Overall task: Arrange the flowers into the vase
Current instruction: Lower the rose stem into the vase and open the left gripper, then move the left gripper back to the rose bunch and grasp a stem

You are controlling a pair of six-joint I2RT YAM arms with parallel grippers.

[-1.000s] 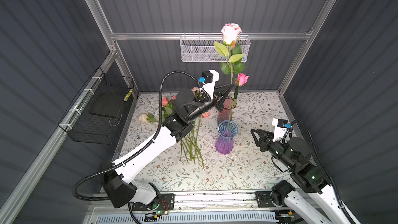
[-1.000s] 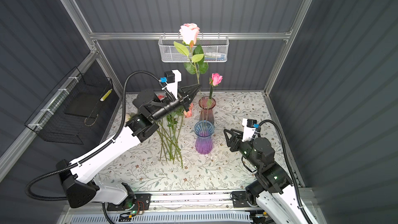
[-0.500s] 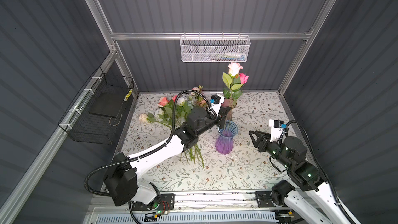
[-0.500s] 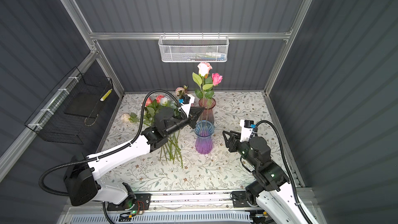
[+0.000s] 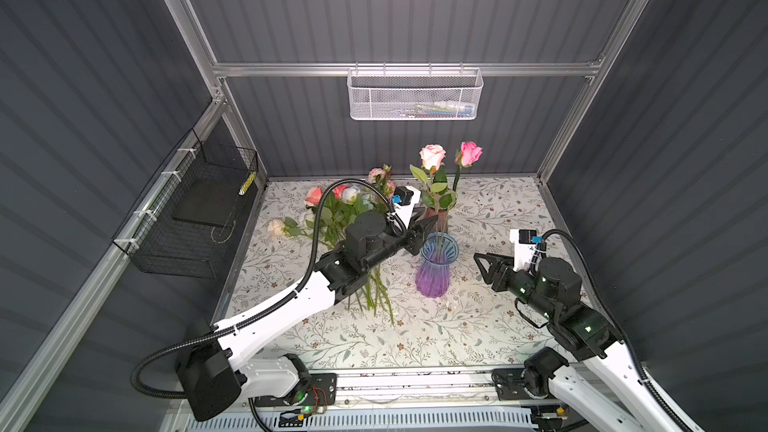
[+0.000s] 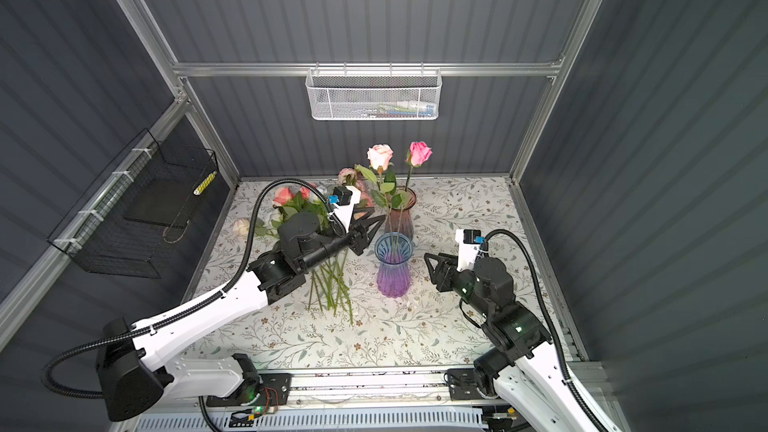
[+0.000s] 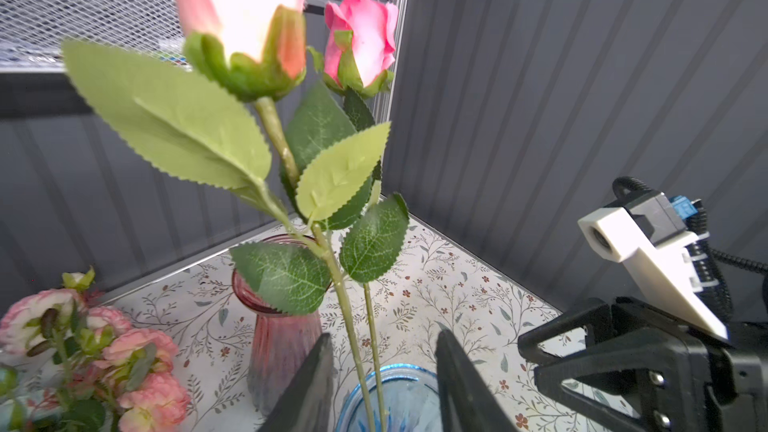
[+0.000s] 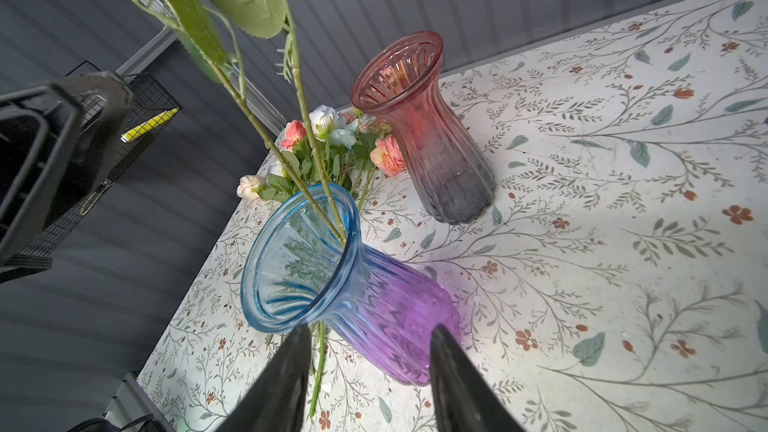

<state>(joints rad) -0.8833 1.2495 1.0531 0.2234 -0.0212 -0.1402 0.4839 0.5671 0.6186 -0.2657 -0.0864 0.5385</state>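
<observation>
On floral tablecloth (image 5: 498, 317), lowered pale rose (image 5: 432, 155) into blue-purple vase (image 5: 434, 280) beside pink rose (image 5: 469, 153); parted left gripper (image 7: 384, 338) off stem; held right gripper (image 8: 370, 328) apart, empty. Left flower pile (image 5: 345, 209) for next.

Two high overhead views, two close wrist views.
Both top views look steeply down from above the near edge over the whole floral table (image 5: 478, 326). The left wrist camera sits close by the blue-and-purple vase (image 7: 411, 401), facing far-right; the right wrist camera faces far-left over it. All four share that vase and the pink vase (image 8: 432, 151).
</observation>
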